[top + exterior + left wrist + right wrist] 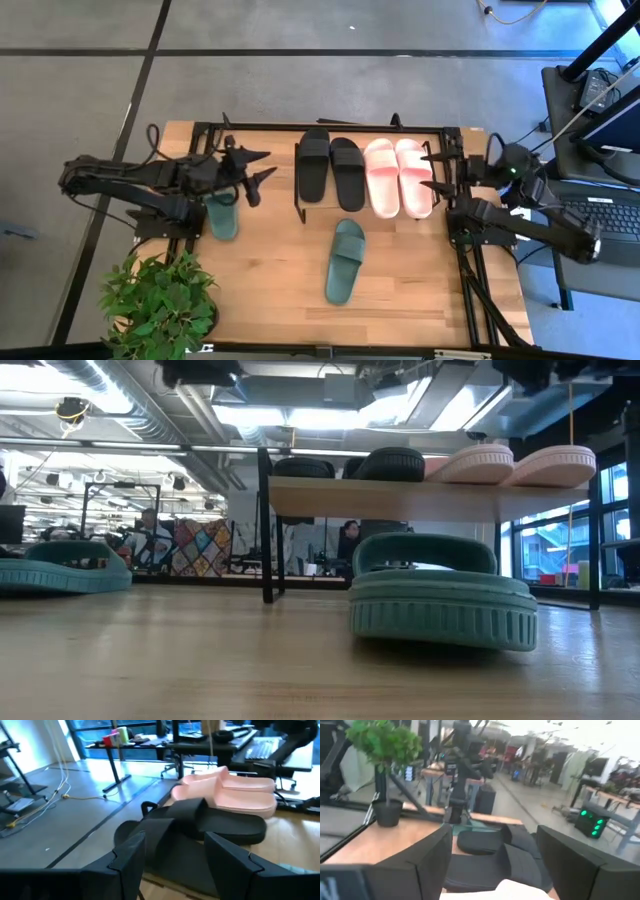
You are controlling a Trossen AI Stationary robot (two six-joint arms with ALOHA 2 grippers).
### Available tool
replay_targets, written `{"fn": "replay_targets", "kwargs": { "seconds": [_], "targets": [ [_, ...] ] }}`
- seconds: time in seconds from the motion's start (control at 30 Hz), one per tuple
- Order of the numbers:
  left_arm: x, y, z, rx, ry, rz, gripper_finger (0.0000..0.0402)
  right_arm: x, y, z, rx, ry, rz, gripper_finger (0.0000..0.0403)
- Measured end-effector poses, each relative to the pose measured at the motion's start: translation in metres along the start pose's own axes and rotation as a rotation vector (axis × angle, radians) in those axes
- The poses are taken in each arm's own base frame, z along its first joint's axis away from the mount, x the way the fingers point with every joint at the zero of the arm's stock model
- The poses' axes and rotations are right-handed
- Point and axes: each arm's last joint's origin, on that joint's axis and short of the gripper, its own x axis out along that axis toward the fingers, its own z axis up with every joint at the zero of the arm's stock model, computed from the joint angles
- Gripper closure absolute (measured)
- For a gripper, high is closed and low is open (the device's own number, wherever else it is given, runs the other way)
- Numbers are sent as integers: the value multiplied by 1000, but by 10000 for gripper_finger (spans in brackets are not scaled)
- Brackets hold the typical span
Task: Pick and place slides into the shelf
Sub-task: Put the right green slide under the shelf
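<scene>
Closest in the low view, one dark green rubber slide (440, 592) lies flat on the wooden desk (280, 270), long axis running nearly front to back and slightly slanted; which end is the toe I cannot tell. Its mate (221, 216) sits beside the left hand (258, 170). Black pair (331, 171) and pink pair (398, 176) already rest in the black tubular shelf (300, 205). Both hands, the right hand (438, 172) too, gape empty, so two green slides seem left to place.
</scene>
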Motion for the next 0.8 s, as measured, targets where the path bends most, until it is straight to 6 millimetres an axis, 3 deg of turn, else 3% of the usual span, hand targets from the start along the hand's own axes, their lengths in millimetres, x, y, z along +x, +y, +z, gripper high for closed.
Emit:
{"fn": "replay_targets", "kwargs": {
  "seconds": [0.23, 0.43, 0.63, 0.8],
  "targets": [
    [2, 10, -37, -40, -34, 49, 209, 37, -11, 31, -29, 202, 11, 116],
    [2, 19, -62, -65, -58, 89, 209, 67, -2, 67, 19, 347, 103, 116],
    [-2, 25, -71, -65, -61, 111, 209, 106, 31, 78, 83, 535, 102, 116],
    [-5, 29, -72, -67, -64, 126, 209, 141, 81, 77, 113, 672, 116, 116]
  ]
}}
